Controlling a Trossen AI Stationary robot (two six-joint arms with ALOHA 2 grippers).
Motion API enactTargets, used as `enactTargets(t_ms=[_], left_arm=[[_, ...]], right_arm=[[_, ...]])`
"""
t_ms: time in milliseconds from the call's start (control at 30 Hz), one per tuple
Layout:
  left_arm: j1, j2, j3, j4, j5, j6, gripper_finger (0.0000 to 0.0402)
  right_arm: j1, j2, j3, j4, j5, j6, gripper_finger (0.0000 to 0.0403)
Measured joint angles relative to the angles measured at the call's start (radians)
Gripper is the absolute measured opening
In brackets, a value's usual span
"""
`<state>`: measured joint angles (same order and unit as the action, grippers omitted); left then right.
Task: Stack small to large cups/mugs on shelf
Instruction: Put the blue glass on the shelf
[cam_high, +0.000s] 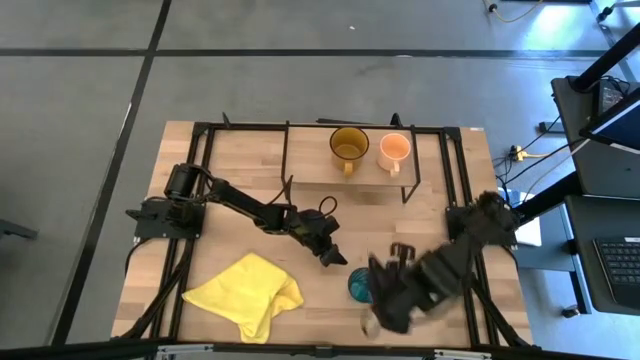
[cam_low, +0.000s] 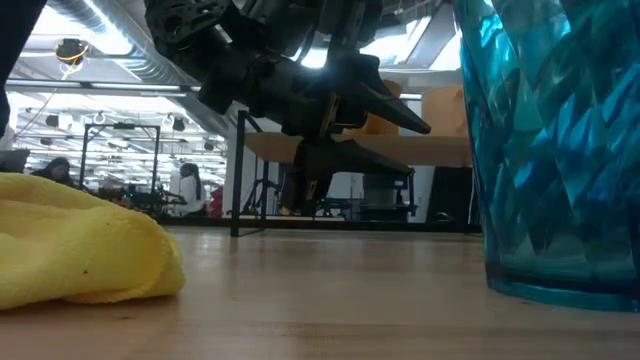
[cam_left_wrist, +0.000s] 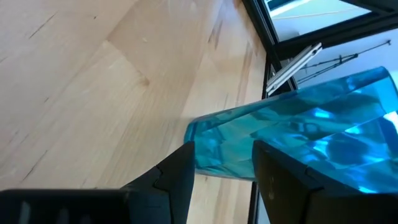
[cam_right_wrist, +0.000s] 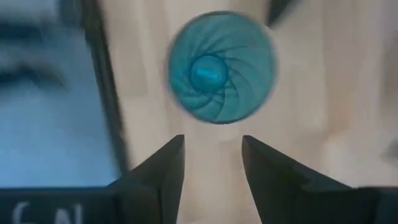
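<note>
The amber-yellow mug (cam_high: 349, 147) and the pale-orange mug (cam_high: 394, 150) stand side by side on the shelf (cam_high: 310, 165) at the far side. The teal tumbler (cam_high: 358, 287) stands upright on the table near its front edge, and fills the right of the low view (cam_low: 550, 150). My left gripper (cam_left_wrist: 224, 177) is open just left of the tumbler (cam_left_wrist: 292, 137), pointing at its side without touching it. My right gripper (cam_right_wrist: 213, 165) is open above the tumbler (cam_right_wrist: 221, 67), pointing down at its mouth, clear of it.
A crumpled yellow cloth (cam_high: 245, 295) lies at the near left of the table, left of the tumbler. A black metal frame (cam_high: 205, 180) runs around the tabletop. Bare wood lies between the shelf and the tumbler.
</note>
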<state>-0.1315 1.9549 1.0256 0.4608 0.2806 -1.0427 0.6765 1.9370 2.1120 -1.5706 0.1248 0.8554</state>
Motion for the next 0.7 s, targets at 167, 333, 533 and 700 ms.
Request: enactTargets(t_ms=[167, 333, 533, 700], left_arm=[[-0.008, 0.000, 0.000, -0.001, -0.002, 0.033, 0.0154], [-0.034, -0.008, 0.001, -0.035, -0.006, 0.071, 0.0154], [-0.083, -0.068, 0.000, -0.267, -0.074, 0.171, 0.0154], [-0.108, -0.145, 0.000, -0.415, -0.119, 0.241, 0.0154]], right_arm=[[-0.107, -0.028, 0.001, -0.002, -0.157, 0.261, 0.0162], [-0.180, -0.026, -0.041, 0.001, -0.207, 0.229, 0.0162], [-0.203, -0.024, -0.179, 0.038, -0.192, 0.188, 0.0162], [-0.204, -0.023, -0.278, 0.175, -0.185, 0.163, 0.0162]])
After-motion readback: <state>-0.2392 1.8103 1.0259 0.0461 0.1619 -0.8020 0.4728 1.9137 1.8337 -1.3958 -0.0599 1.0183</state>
